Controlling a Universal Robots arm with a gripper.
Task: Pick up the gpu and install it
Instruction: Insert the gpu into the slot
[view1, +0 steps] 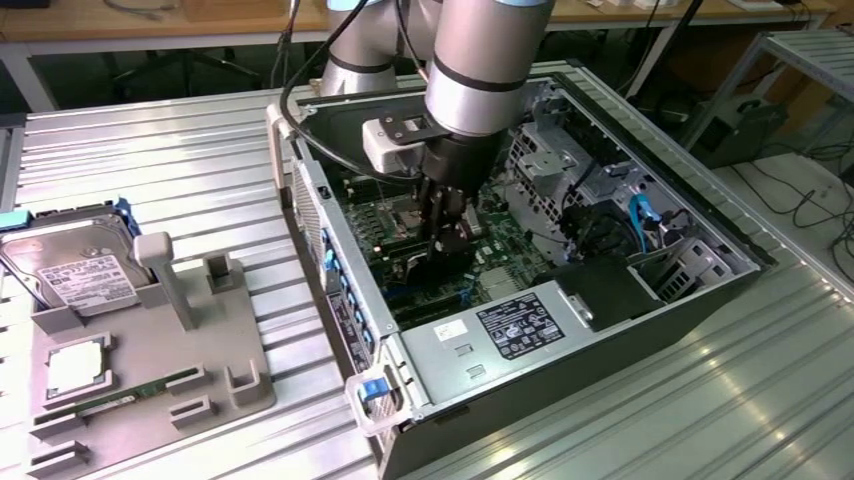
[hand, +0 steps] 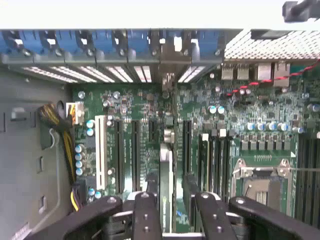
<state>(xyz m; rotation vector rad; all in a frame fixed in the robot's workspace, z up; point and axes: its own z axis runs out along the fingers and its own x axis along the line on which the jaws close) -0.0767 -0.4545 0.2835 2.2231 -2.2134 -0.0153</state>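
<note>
Open computer case on the tabletop, motherboard inside; claw lowered into it, fingers spread either side of the gpu, standing edge-on in a slot; hard drive in grey holder

The exterior view shows one robot arm reaching into one open computer case, one power supply with a single dark label, one hard drive, one grey holder tray, and one memory stick lying in it. On the motherboard stand one white expansion slot (the dark slots alongside are harder to count) and one gpu edge-on.
</note>
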